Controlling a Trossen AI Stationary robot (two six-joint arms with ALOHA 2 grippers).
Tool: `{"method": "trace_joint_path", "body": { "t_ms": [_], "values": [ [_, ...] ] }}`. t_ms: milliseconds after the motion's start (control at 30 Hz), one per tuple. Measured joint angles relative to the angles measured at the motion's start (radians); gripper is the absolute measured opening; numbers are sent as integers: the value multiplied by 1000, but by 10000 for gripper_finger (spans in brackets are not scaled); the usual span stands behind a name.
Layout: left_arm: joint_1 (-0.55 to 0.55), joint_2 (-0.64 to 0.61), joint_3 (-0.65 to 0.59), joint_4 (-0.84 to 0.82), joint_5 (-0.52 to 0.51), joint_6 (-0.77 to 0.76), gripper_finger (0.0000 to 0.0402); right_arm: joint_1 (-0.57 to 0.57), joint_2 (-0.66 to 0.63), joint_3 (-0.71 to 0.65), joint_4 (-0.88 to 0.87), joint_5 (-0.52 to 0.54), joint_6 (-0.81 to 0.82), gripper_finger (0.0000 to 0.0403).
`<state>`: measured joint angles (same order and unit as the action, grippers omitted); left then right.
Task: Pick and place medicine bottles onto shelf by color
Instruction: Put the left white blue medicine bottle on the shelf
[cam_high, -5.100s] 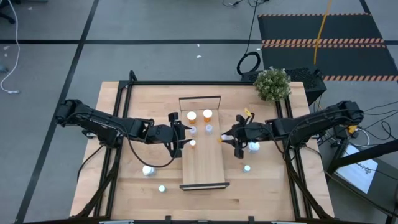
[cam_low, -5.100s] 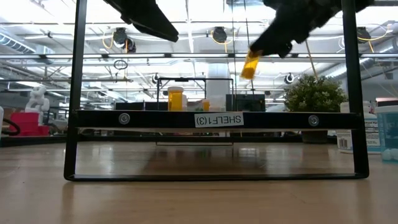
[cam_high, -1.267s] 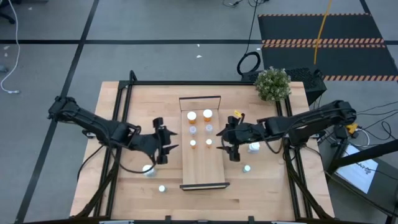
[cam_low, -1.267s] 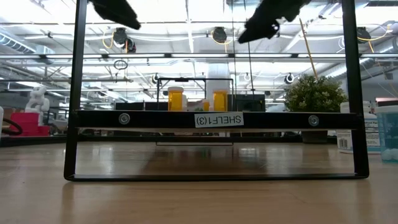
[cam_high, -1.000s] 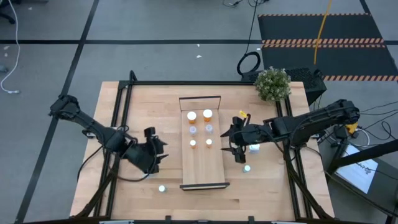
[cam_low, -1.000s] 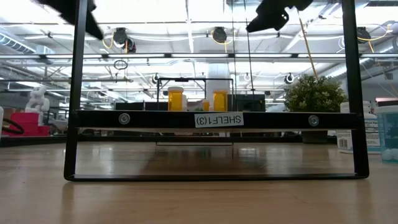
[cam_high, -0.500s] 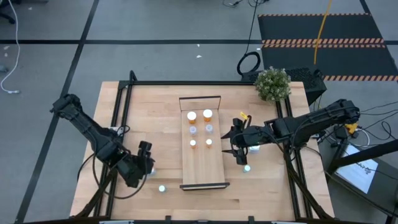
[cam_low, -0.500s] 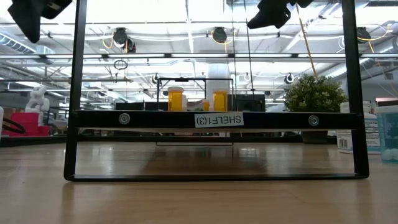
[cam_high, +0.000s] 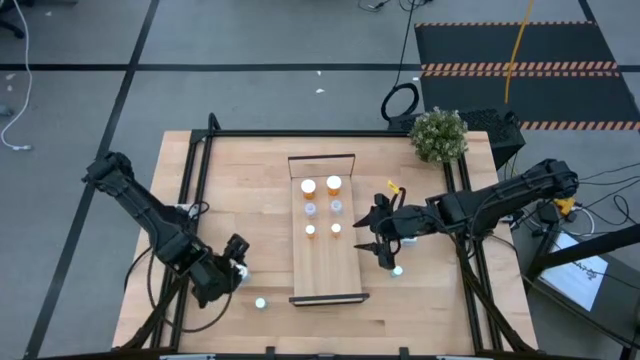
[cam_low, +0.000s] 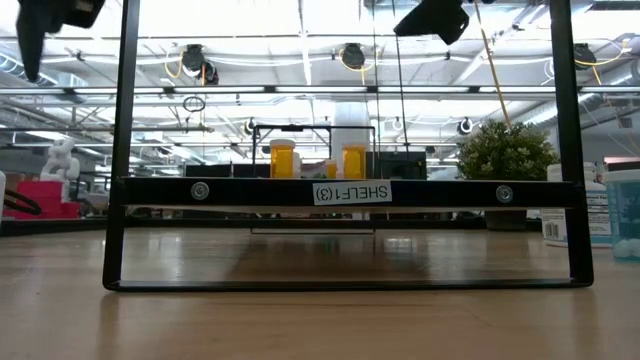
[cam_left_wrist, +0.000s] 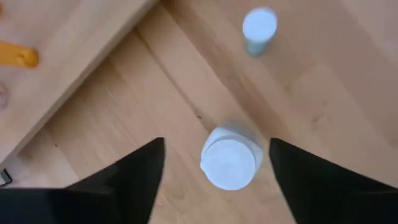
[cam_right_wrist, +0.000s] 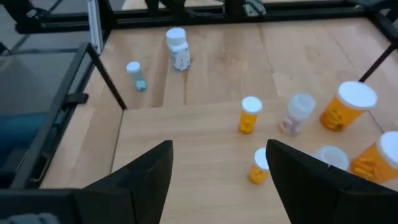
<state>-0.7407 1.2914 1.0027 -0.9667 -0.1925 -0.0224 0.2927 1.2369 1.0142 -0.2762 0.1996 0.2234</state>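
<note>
The shelf (cam_high: 328, 250) lies in the middle of the table. On its far half stand two large orange bottles (cam_high: 308, 186), two pale bottles (cam_high: 311, 208) and two small orange bottles (cam_high: 310, 230). My left gripper (cam_high: 232, 272) is open at the near left. Its fingers are still above a white bottle (cam_left_wrist: 229, 163) that stands upright on the table. A small pale blue bottle (cam_left_wrist: 259, 28) stands near it. My right gripper (cam_high: 378, 248) is open and empty at the shelf's right edge, above the table.
A small pale bottle (cam_high: 397, 269) stands on the table right of the shelf, near my right gripper. A potted plant (cam_high: 438, 135) stands at the far right corner. Black frame rails (cam_high: 190, 200) run along the table's sides. The shelf's near half is bare wood.
My left gripper has gone from beside the shelf toward the table's near left and down, and now is open above the white bottle. My right gripper has put a small orange bottle on the shelf and is now open beside the shelf's right edge. The other bottles on the shelf have not moved.
</note>
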Motion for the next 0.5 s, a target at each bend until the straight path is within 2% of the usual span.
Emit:
{"method": "trace_joint_path", "body": {
  "t_ms": [133, 233, 333, 500],
  "values": [
    [3, 65, 0, -12, 17, 56, 360, 17, 0, 0, 18, 14, 0, 251],
    [2, 119, 0, -14, 40, 90, 392, 24, 0, 0, 17, 13, 0, 251],
    [3, 167, 0, -18, 71, 124, 395, 24, 0, 0, 17, 13, 0, 251],
    [8, 237, 0, -30, 87, 179, 377, 24, 0, 0, 17, 13, -11, 251]
  ]
}}
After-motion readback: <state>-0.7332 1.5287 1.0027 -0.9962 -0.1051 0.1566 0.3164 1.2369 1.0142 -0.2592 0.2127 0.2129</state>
